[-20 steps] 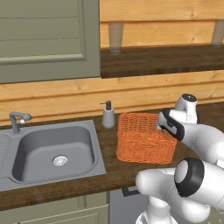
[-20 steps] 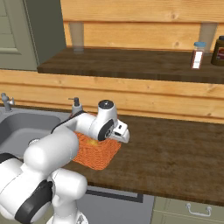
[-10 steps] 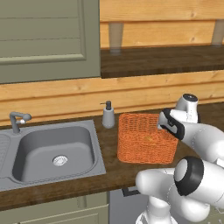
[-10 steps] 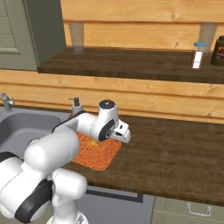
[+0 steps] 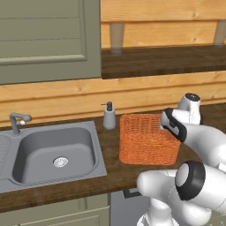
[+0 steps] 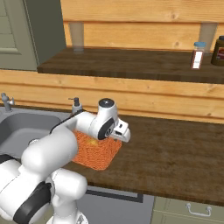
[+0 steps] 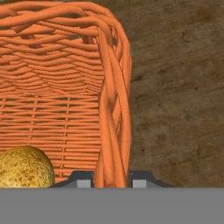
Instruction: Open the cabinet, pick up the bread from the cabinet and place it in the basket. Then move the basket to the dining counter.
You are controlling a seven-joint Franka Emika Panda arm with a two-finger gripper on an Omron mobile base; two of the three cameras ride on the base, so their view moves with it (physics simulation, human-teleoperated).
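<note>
The orange wicker basket (image 5: pixel 143 141) (image 6: pixel 94 153) stands on the dark worktop right of the sink. The golden-brown bread (image 7: pixel 24 168) (image 6: pixel 92 141) lies inside it on the woven floor. My gripper (image 7: pixel 111 180) (image 5: pixel 165 130) reaches down at the basket's right side, one fingertip inside and one outside, shut on the thick braided rim (image 7: pixel 114 109). The olive-green cabinet (image 5: pixel 44 39) (image 6: pixel 17 35) hangs up at the left with its panelled door shut. The dining counter is out of view.
A grey sink (image 5: pixel 53 152) with its tap (image 5: pixel 17 121) lies left of the basket, and a soap dispenser (image 5: pixel 109 117) stands behind it. Bare worktop (image 6: pixel 175 153) stretches to the right. A wall shelf carries bottles (image 6: pixel 198 54) at the far right.
</note>
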